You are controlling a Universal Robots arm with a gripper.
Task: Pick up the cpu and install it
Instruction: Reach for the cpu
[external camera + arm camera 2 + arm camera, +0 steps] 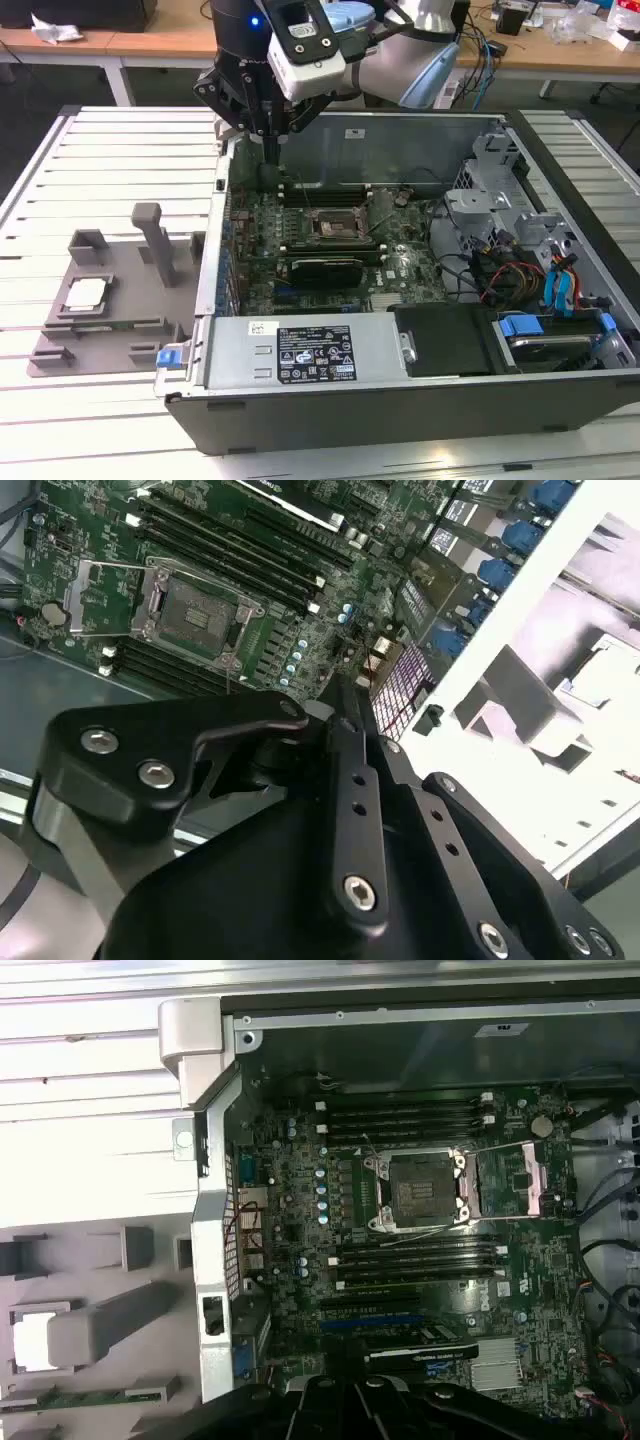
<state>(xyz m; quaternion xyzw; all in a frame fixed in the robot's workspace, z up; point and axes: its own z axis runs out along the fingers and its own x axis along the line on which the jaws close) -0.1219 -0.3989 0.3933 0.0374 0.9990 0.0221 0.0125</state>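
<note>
From my station I see the arm [300, 45] hanging over the far left corner of the open computer case [400, 375], as the exterior view frames it. The jaws are closed on each other with nothing between them, their tip hovering inside the case's left wall and well short of the board.

The cpu [85, 293] is not picked up yet. It lies flat in a pocket of the grey fixture plate [110, 335], on the exterior view's left, outside the case and well apart from the jaws. In the first wrist view its pale top [30, 1338] shows in that same pocket, partly hidden by a grey post [105, 1322].

Inside the case, the motherboard socket [335, 225] stands bare, with its metal load plate [525, 1175] swung open beside it. Both wrist views show the socket [195, 615] [422, 1185] flanked by dark memory slots [410, 1115].

The case and fixture plate rest side by side on a white slatted surface [120, 150].
</note>
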